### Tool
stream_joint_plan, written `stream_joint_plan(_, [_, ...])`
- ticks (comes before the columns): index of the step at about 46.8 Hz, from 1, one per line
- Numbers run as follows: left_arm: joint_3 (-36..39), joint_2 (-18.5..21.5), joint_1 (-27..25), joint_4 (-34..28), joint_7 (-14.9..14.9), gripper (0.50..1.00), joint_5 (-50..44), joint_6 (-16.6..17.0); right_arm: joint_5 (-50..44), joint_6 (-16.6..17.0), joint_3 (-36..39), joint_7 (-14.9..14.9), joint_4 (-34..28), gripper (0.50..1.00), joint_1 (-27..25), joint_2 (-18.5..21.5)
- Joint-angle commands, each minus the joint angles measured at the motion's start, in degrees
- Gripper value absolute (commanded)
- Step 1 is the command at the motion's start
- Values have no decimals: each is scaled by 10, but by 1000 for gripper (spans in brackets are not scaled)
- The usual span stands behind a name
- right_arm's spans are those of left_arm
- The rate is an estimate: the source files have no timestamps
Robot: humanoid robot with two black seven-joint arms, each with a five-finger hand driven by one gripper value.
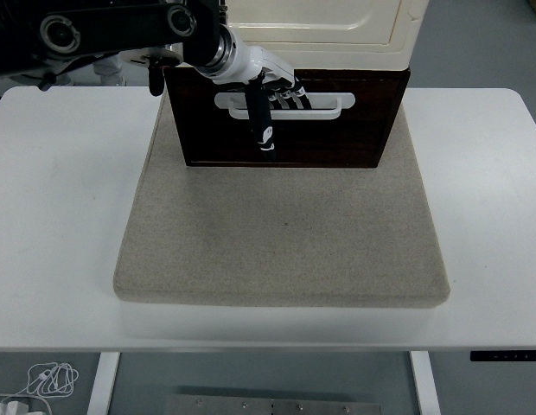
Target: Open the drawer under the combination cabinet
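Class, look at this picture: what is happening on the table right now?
A humanoid robot's left hand reaches from the upper left to the dark brown drawer under a cream cabinet. Its fingers are hooked into the drawer's white handle, with the thumb hanging down over the drawer front. The cabinet sits on a beige mat on the white table. The right arm is not visible.

The drawer front looks like dark, polished wood with a faint sheen; its handle is smooth white plastic. The cabinet above is glossy cream. The mat is coarse, matt beige cloth. The worktop is smooth, matt white. The left hand has glossy white and black plastic shells.
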Motion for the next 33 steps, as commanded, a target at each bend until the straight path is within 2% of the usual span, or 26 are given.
stream_joint_plan(1, [0,1,0,0,0,1000,-1,-2,0,0,0,-1,0,926,0,0])
stream_joint_plan(10, [-14,1,1,-4,0,1000,-1,-17,0,0,0,0,0,926,0,0])
stream_joint_plan(33, [-23,18,-3,-40,0,1000,-1,-31,0,0,0,-1,0,926,0,0])
